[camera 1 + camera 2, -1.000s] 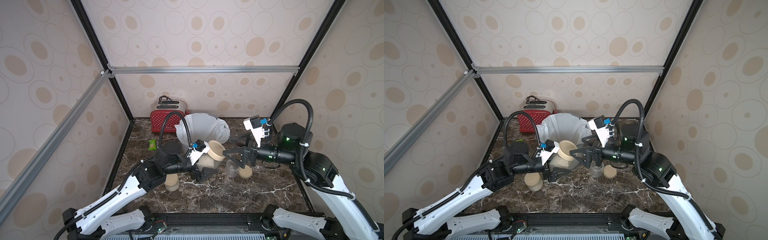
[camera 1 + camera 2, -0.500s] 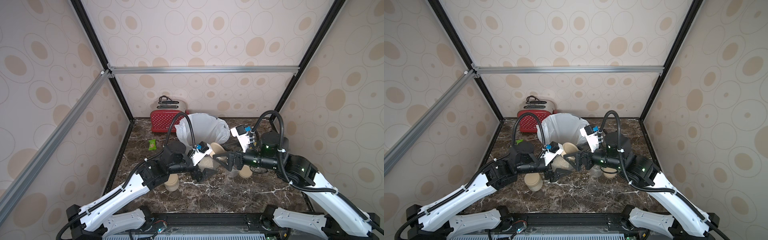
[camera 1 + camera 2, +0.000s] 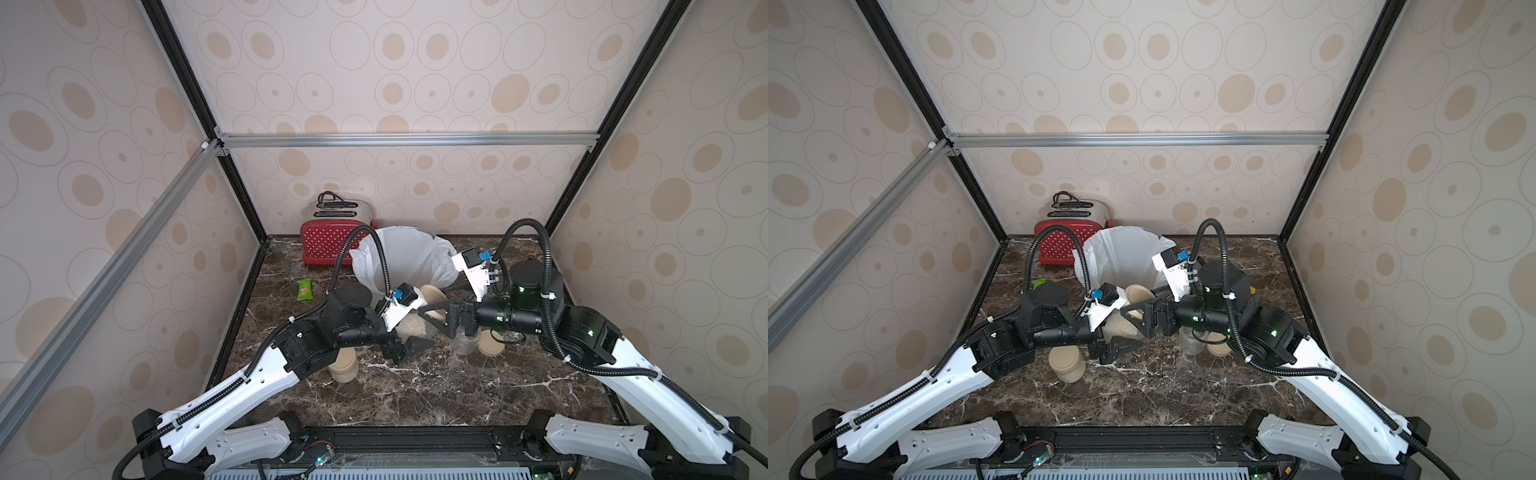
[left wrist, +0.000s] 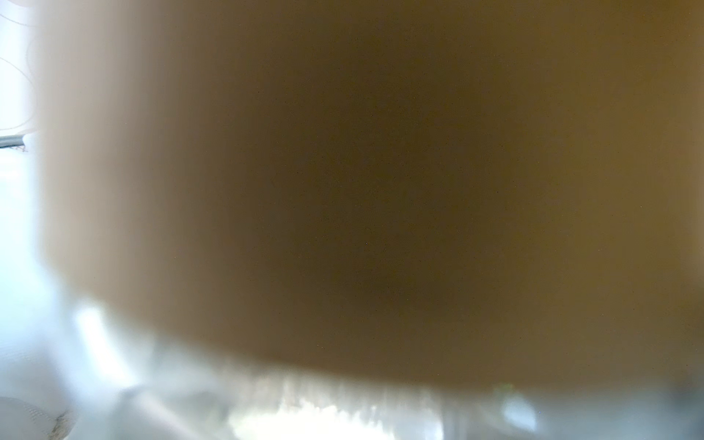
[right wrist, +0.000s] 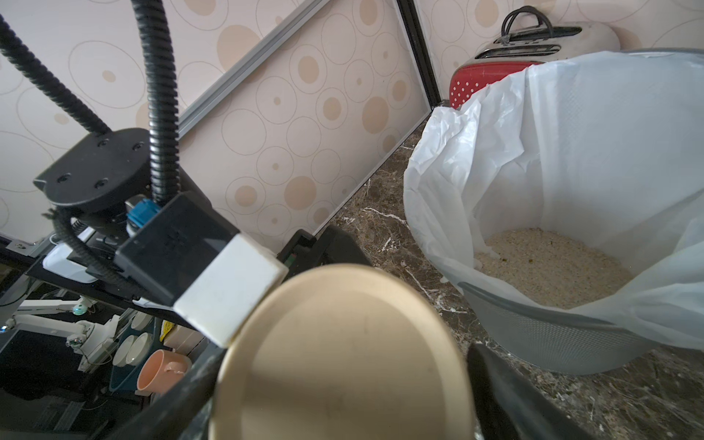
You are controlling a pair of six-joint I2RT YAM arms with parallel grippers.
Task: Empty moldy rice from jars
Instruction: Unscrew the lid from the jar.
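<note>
the rice-filled jar (image 3: pixel 417 327) is clamped in the left gripper (image 3: pixel 407 334) just beside the bin (image 5: pixel 552 343), tilted with its lid (image 5: pixel 343 362) pointed at the right gripper (image 3: pixel 434 322), whose jaws are spread either side of the lid, not yet closed.

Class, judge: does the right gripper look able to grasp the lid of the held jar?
Probably yes: the right gripper stands open astride the beige lid; the left gripper holds the jar.
</note>
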